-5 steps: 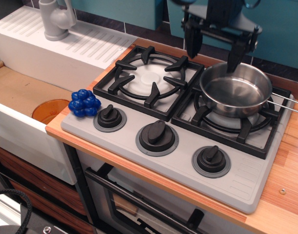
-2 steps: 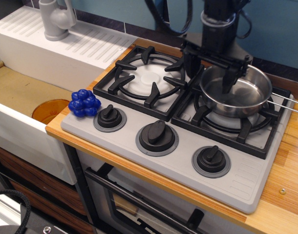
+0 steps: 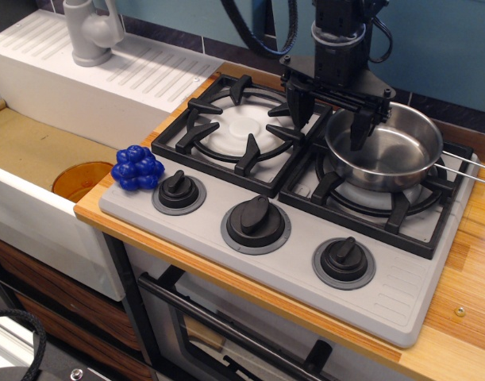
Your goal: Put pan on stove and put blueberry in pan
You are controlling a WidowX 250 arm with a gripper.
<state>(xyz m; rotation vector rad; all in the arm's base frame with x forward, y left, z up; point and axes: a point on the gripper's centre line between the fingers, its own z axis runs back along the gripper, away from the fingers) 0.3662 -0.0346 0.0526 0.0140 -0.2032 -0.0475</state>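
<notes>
Pan (image 3: 385, 155) sits on the right burner of the stove (image 3: 401, 294), wire handle sticking out past the right edge. First half of the task looks done. Blueberry (image 3: 138, 167) is off at the stove's front-left corner, just beside the leftmost knob (image 3: 178, 192), resting on the grey stove top near the wooden counter (image 3: 226, 278) edge.

Gripper (image 3: 327, 115) hangs over the pan's left rim, fingers spread wide: one finger outside the rim over the gap between the two burners, the other dipping inside the pan. Nothing held. Whether the inner finger touches the pan wall is hard to say from this angle.

Step in hand, as I judge it: grasp the pan by its left rim. To do it well:
- come straight down first, so the inner finger doesn't drag the rim and slide the pan off the burner
- keep the outer finger high enough to miss the grate prongs
- close on the rim with one finger inside the pan and the other outside
- squeeze gently; the smooth metal rim could slip, and a push could slide the pan off the burner.
</notes>
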